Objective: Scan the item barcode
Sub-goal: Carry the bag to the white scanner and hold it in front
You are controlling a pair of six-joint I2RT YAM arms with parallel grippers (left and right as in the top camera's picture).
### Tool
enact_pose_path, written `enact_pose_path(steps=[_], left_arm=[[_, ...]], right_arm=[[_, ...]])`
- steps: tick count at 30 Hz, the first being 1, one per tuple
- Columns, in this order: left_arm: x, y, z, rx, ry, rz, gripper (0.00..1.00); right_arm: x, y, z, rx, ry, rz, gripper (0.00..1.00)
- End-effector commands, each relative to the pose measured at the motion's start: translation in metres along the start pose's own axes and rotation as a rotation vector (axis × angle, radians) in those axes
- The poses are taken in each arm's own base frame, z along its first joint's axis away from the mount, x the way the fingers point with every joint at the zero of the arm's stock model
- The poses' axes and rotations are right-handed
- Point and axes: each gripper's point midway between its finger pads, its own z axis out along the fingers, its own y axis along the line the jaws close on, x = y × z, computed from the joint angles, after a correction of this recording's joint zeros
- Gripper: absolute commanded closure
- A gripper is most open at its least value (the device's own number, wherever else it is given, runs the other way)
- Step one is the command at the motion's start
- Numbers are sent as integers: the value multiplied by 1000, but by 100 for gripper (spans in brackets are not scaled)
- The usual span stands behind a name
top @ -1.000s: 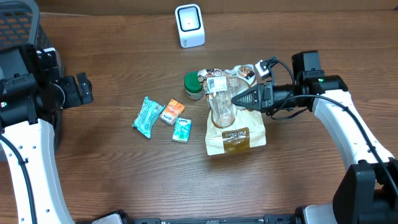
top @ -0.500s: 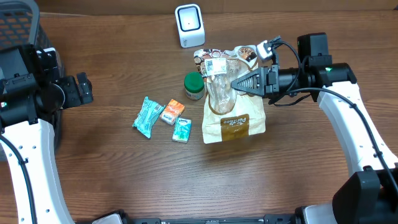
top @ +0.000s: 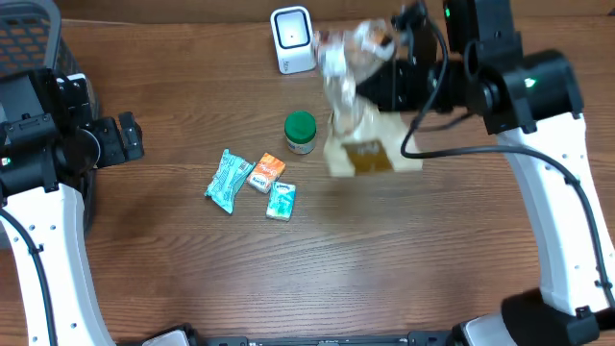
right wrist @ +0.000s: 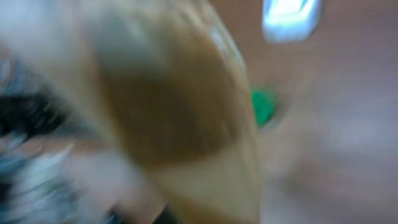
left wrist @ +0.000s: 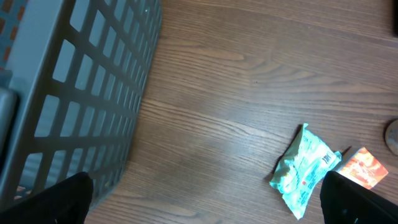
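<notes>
Right jaws: shut tight on the upper part of the snack bag (top: 354, 106); the right gripper (top: 377, 85) sits just right of the scanner (top: 293, 38).
Left jaws: spread wide, holding nothing; the left gripper (top: 130, 137) is far left of the scanner, beside the basket (top: 29, 38).
Count: one snack bag, one scanner, one green-lidded jar (top: 301, 132), one basket, three packets (top: 267, 170).
Snack bag: hangs from the right jaws, with its clear top close beside the scanner and its brown end lower; blurred.
Jar: below the scanner, just left of the bag.
</notes>
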Motion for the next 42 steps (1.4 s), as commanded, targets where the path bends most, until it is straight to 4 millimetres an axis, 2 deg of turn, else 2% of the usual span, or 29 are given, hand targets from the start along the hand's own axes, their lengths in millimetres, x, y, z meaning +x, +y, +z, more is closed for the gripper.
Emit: enact_pose_path(steps=[1,4,9,14,19,23,26,36,42], left_arm=[[-3,-2,0,9,-6,13,0],[-3,-2,0,9,-7,13,0],[-3,-2,0,9,-7,13,0],[-3,-2,0,9,-7,13,0],[-3,-2,0,9,-6,13,0],[-3,-2,0,9,-7,13,0],[-3,-2,0,9,-7,13,0],[-3,-2,0,9,-7,13,0],[-3,-2,0,9,-7,13,0]], right_arm=[[-49,-44,2,386,-173,-52,96],[-85,-63,22,590,-267,-201,96],[-126,-88,77,782,-329,-415,96],[-142,-113,130,889,-338,-539,96],[-131,-130,186,951,-218,-746,96],[-114,-126,223,944,-133,-889,96],[-108,-124,242,935,-134,-911,96],[-92,-139,282,948,-120,-915,96],[-88,-136,286,950,-111,-921,96]])
